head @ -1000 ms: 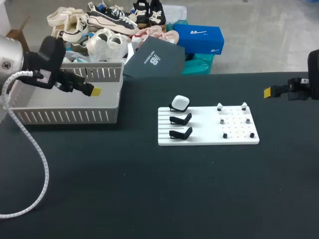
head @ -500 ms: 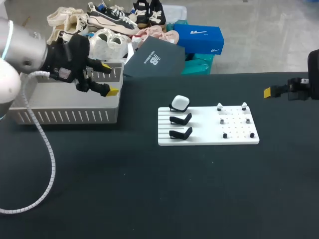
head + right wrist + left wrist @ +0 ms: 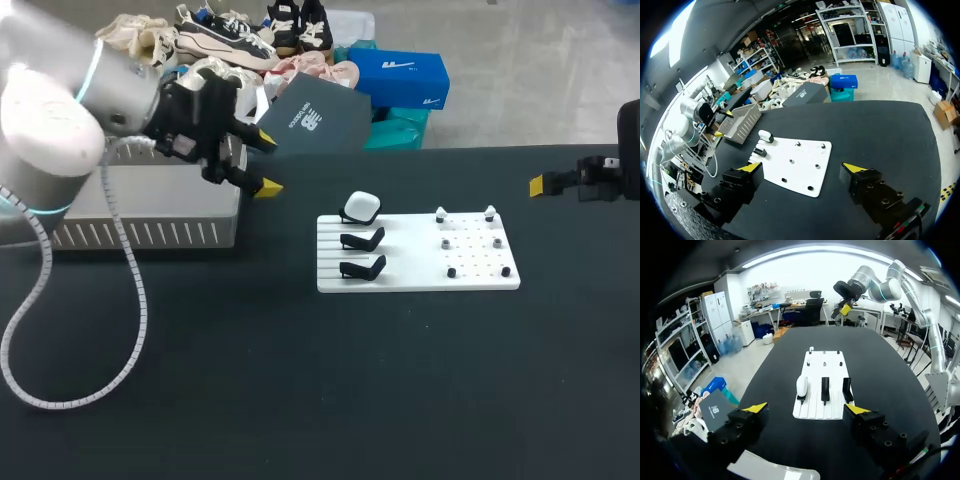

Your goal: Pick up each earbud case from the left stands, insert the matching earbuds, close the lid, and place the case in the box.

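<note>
Earbud case, white, at the upper left corner of the white board — just right of my left gripper, fingers apart and empty, nearer than my right gripper at the far right.

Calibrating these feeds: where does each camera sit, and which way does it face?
Head view: above and behind, looking down on the white board; left end effector and right end effector enter from the sides.
Left wrist view: on the left arm, facing the board's stand end; own open fingers show.
Right wrist view: on the right arm, facing the board's opposite end; own open fingers show.
Shared: both wrist views show the earbud case.
</note>
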